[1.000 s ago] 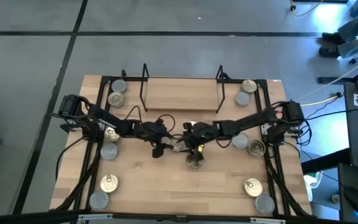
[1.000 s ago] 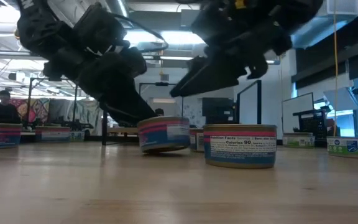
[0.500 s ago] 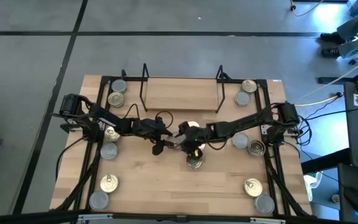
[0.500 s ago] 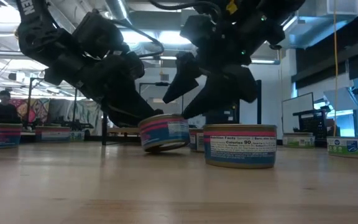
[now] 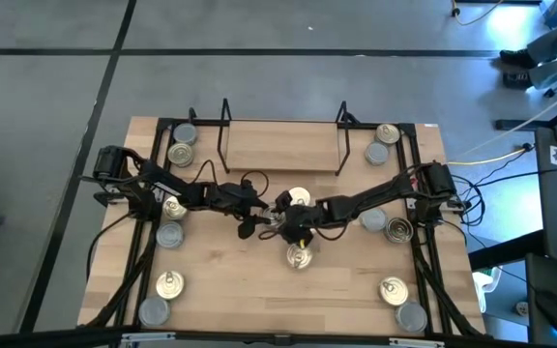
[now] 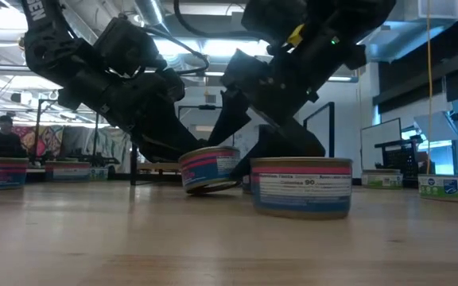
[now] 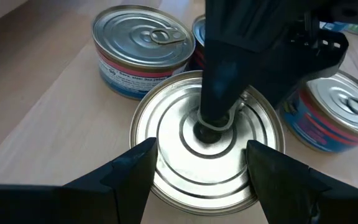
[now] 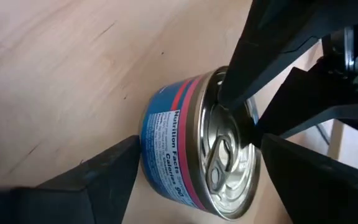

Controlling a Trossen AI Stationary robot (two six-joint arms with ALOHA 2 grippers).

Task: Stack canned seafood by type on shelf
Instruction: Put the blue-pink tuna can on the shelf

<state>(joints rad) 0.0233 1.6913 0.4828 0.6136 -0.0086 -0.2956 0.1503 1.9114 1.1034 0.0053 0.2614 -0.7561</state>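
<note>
Mid-table, both grippers met over one tilted tin (image 6: 211,169) — left gripper (image 7: 199,163) spread around its rim, right gripper (image 8: 197,165) spread too, straddling it from the opposite side.

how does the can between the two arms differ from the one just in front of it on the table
The can between the arms sits tilted, one edge lifted, with both tools at it; the front can rests flat, nudged by the right tool. In the high view the front can lies nearer the table's front edge. Both are short round tins with pink and blue labels.
</note>
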